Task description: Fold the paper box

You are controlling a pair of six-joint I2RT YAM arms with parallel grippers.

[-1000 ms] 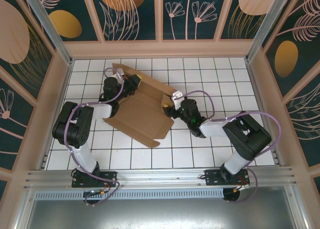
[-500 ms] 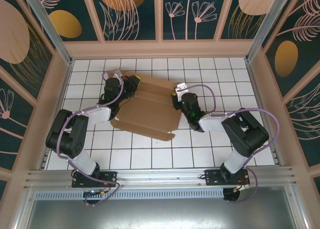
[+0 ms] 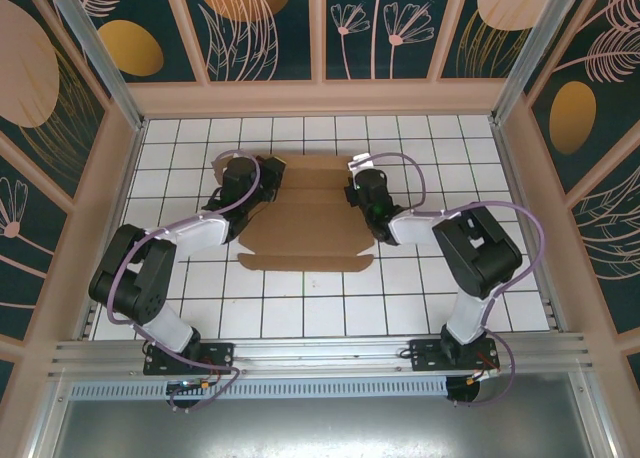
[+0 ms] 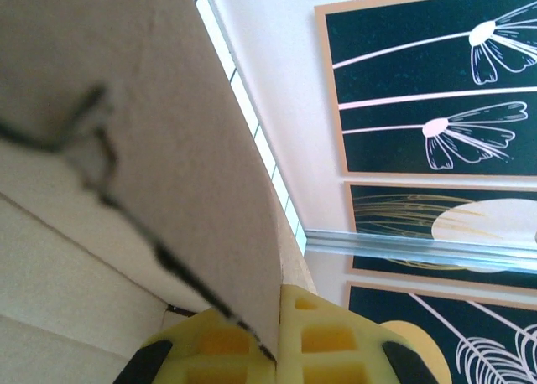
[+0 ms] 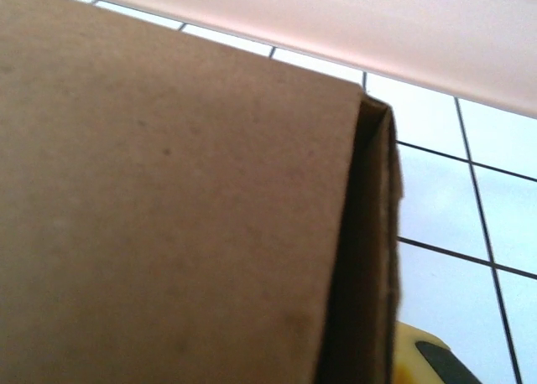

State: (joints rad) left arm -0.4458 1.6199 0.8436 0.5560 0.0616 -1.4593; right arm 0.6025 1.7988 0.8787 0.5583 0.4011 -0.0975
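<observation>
Brown paper box [image 3: 305, 218] stands partly open on the tiled surface [image 3: 430, 288], between the two arms. The left claw [image 4: 277, 338] is clenched on its left edge. The right claw [image 3: 356, 186] sits at the right edge, and I cannot tell whether it grips. To fold well, I judge: anchor one side and bend along the scored crease, evenly, without tearing.

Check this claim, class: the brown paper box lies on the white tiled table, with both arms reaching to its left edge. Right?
Not both. The left arm reaches the left edge of the paper box, the right arm its right edge; it does lie on the white tiled table. See the top external view.
</observation>
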